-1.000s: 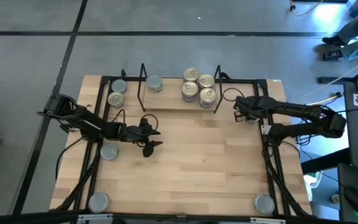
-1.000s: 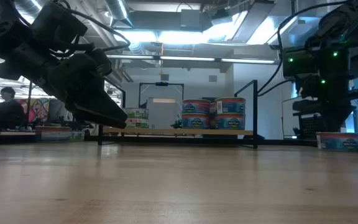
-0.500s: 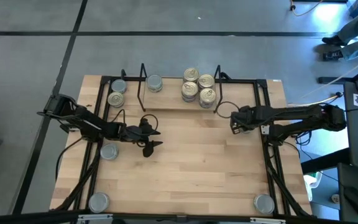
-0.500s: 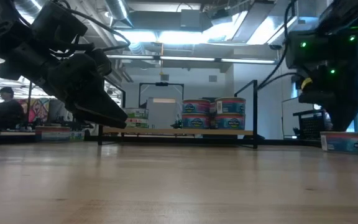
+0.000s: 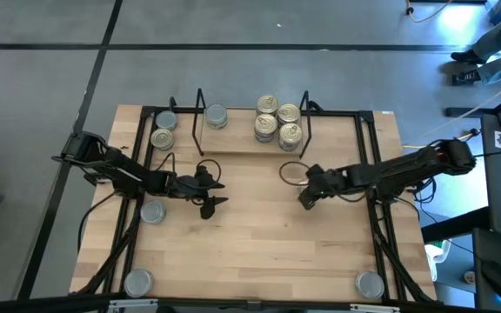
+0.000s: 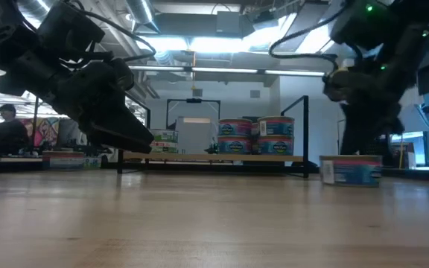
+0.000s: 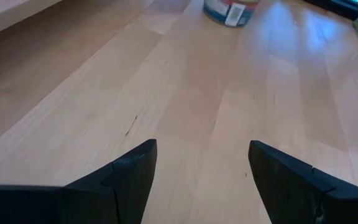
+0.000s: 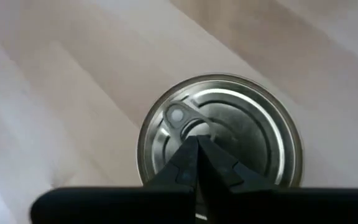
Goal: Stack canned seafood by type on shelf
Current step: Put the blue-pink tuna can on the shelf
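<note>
The right gripper (image 8: 197, 144) hung low over a loose pull-tab tin (image 8: 260, 134) on the bare table (image 5: 259, 243) in front of the shelf (image 5: 200, 117). Its fingers were pinched fully together, tips meeting over the lid beside the pull-tab (image 8: 178, 116). With the fingers clenched like that it could not be clasping the tin's sides. It looked set to press or nudge the tin by its lid, though whether the tips actually touched the metal could not be told. In the low view that tin (image 6: 351, 170) stood upright on the wood beneath the arm, well short of the rack. On the shelf, the gold-lidded tins (image 5: 278, 122) were grouped toward the right end and stood two high, while a stack of two silver-lidded tins (image 5: 217, 116) sat apart toward the left end, presumably to keep the two types separate. The left gripper (image 5: 219, 193) waited over the table's left-centre, fingers (image 7: 132, 177) spread wide and holding nothing, likely ready for one of the silver tins still outside the rack, such as the nearby one (image 5: 153, 211).
</note>
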You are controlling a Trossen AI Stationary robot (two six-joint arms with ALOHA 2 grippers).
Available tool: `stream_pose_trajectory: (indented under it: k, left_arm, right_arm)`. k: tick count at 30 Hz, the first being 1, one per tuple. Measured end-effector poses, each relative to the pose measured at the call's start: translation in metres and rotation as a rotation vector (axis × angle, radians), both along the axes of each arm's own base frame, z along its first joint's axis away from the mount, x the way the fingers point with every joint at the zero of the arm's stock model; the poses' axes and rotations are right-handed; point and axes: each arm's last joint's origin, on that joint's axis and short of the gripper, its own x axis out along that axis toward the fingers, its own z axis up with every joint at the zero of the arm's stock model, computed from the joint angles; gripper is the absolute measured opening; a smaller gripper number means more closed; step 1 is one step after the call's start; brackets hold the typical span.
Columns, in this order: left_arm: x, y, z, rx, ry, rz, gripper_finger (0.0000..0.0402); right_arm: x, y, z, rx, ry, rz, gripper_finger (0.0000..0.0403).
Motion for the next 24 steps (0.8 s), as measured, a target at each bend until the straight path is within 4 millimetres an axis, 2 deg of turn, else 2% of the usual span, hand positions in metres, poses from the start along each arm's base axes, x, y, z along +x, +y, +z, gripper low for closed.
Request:
stream_pose_trajectory:
  k: [4, 9, 16, 20, 24]
  left_arm:
    - [-0.001, -0.008, 0.000, 0.006, 0.001, -0.045, 0.0253]
    - [-0.002, -0.022, 0.002, 0.003, -0.026, -0.106, 0.0253]
    - [0.002, -0.037, 0.003, 0.032, -0.036, -0.166, 0.0253]
    - [0.013, -0.045, 0.001, 0.067, -0.023, -0.167, 0.0253]
    - [0.037, -0.047, 0.002, 0.124, -0.023, -0.170, 0.0253]
  right_arm:
    - [0.020, 0.004, -0.015, -0.033, -0.038, 0.056, 0.0010]
    - [0.047, 0.008, -0.027, -0.053, -0.187, 0.182, 0.0010]
    - [0.072, 0.012, -0.042, -0.174, -0.341, 0.343, 0.0010]
    - [0.091, 0.015, -0.043, -0.266, -0.400, 0.456, 0.0010]
    - [0.106, 0.019, -0.039, -0.366, -0.382, 0.569, 0.0010]
